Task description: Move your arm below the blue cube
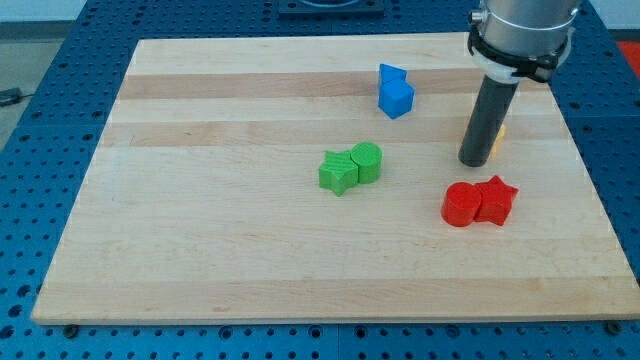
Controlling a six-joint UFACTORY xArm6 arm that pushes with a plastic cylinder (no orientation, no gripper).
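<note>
Nearest the view's bottom, a red cylinder block [459, 205] and red star block [495, 199] are sitting touching on the pale wooden board [200, 250]; a green star block [339, 172] and green cylinder block [367, 161] are touching mid-board. My tip [473, 161] — a bare dark rod, gripping nothing — is resting right of them, partly hiding a yellow block [499, 134]. The blue cube [397, 97] is lying up-left of my tip — touching another blue block [391, 74].

**Pale wooden desk on a blue perforated bench**

The desk [200, 250] was a light wooden board made of glued strips, its grain running across the view, with one slightly darker band near the view's top. It lay on a blue metal surface [40, 200] dotted with a regular grid of small holes, which showed on every side of the board. Light fell evenly and softly, leaving only faint shadows. At the view's top left a pale grey strip [30, 15] was visible beyond the blue surface.
</note>
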